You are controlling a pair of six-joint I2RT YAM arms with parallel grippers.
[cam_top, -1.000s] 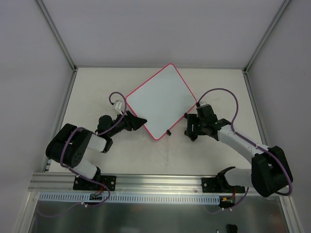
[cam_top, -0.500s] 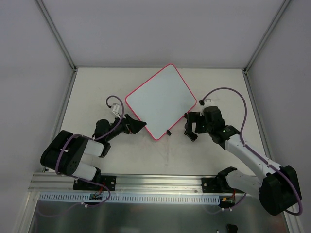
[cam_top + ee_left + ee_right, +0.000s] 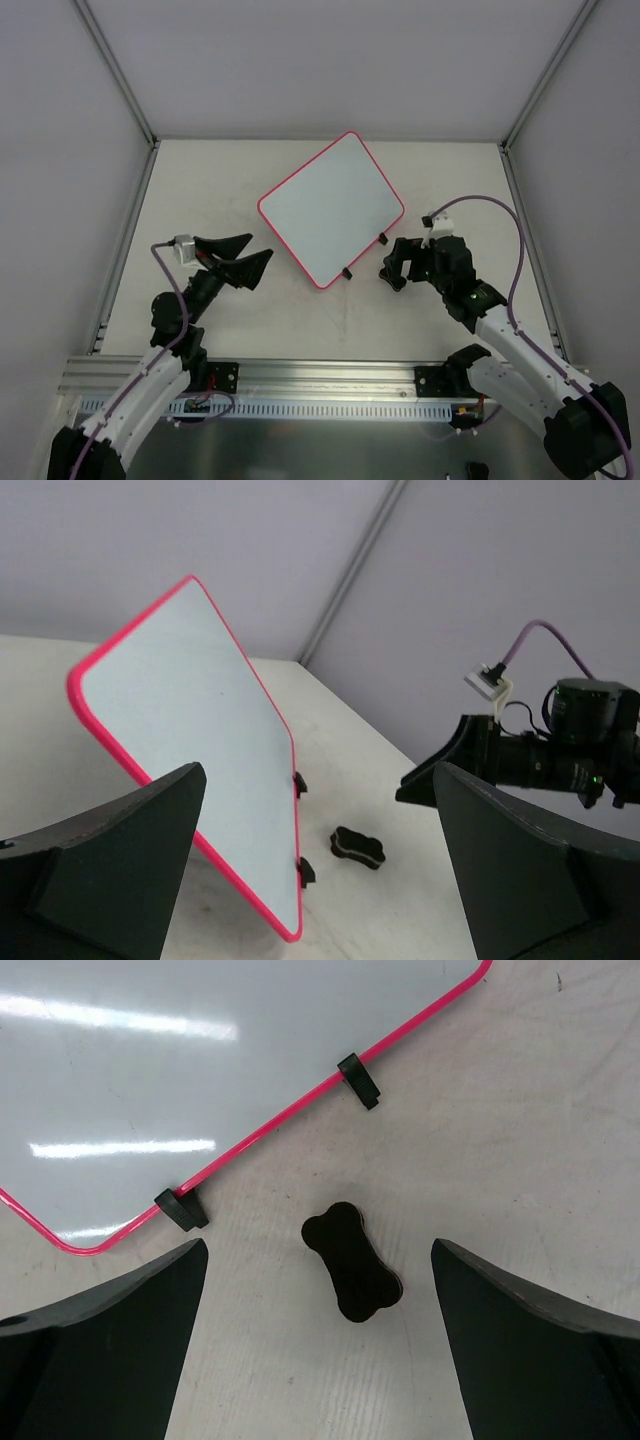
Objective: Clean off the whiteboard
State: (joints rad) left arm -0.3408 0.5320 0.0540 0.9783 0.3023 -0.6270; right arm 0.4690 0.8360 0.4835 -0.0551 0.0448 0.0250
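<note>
The whiteboard (image 3: 330, 208) lies flat on the table, turned diagonally, with a pink-red rim and two black clips on its near-right edge; I see no writing on it. It also shows in the left wrist view (image 3: 190, 730) and the right wrist view (image 3: 200, 1070). A small black bone-shaped eraser (image 3: 352, 1263) lies on the table just off the clip edge, also in the left wrist view (image 3: 358, 846); in the top view it is partly hidden under my right gripper. My right gripper (image 3: 388, 265) hovers open above the eraser (image 3: 318, 1245). My left gripper (image 3: 260, 247) is open and empty, left of the board (image 3: 320, 780).
White walls and metal corner posts (image 3: 115, 70) enclose the table on three sides. An aluminium rail (image 3: 320, 375) runs along the near edge by the arm bases. My right arm's wrist and purple cable (image 3: 560, 740) show beyond the eraser in the left wrist view.
My left gripper has pulled back from the board's near-left edge toward the near left. My right arm has risen slightly, its gripper still by the clip edge. The board has not moved.
</note>
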